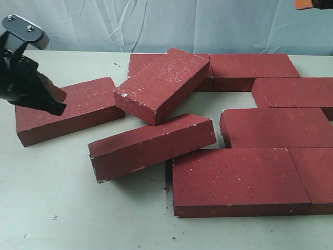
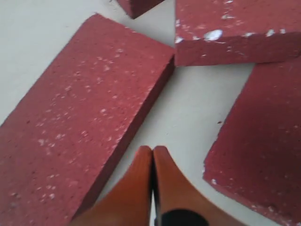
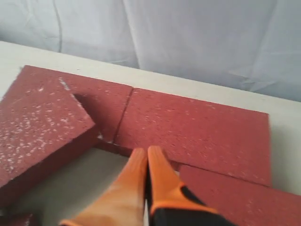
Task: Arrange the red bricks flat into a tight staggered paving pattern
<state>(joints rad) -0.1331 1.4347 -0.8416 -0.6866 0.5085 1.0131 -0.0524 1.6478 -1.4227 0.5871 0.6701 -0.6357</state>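
Red bricks [image 1: 237, 182] loose, tilted brick [image 1: 164, 83] propped among them; left tool [image 2: 153, 155], right tool [image 3: 146, 155] closed, empty.

No readable text, label, brand, number or sign is showing in any view, whether on the red bricks [image 1: 237, 177], the pale table [image 1: 52, 208] or the cloth backdrop [image 1: 156, 21].
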